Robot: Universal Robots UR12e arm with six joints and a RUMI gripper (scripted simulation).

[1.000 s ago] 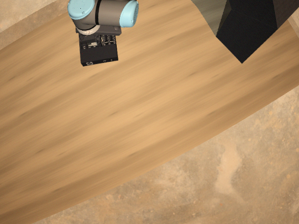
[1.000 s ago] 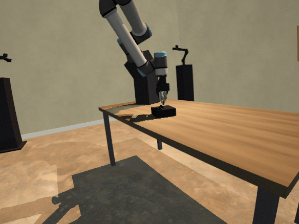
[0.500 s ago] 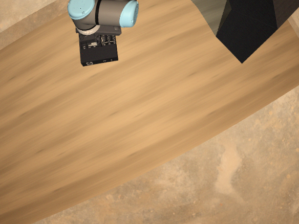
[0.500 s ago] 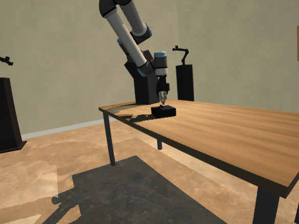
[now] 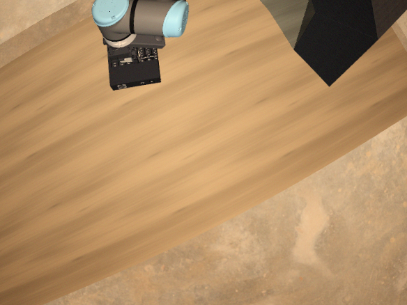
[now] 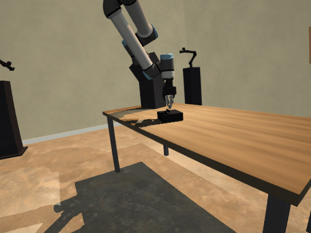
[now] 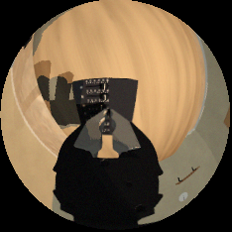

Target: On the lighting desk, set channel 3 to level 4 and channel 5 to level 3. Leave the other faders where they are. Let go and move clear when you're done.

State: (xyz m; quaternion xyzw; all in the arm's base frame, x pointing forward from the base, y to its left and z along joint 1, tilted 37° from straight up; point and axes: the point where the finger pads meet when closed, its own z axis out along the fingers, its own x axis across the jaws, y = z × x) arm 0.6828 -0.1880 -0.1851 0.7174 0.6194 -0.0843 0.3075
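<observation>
The lighting desk (image 5: 134,69) is a small black box near the far corner of the wooden table; it also shows in the exterior view (image 6: 170,116) and in the wrist view (image 7: 105,101). Several fader rows run across its top. My gripper (image 6: 169,104) hangs straight down over the desk with its fingers shut and nothing between them. In the wrist view the fingertips (image 7: 105,116) rest at one of the nearer fader rows, against a small knob. I cannot tell which channel this is. The arm's wrist (image 5: 139,14) hides the back part of the desk from above.
The table edge (image 6: 128,123) runs close to the desk on the left side. The robot's dark base (image 6: 150,88) stands behind the table. A black pedestal (image 6: 191,85) stands at the back right, another (image 6: 9,117) at the far left.
</observation>
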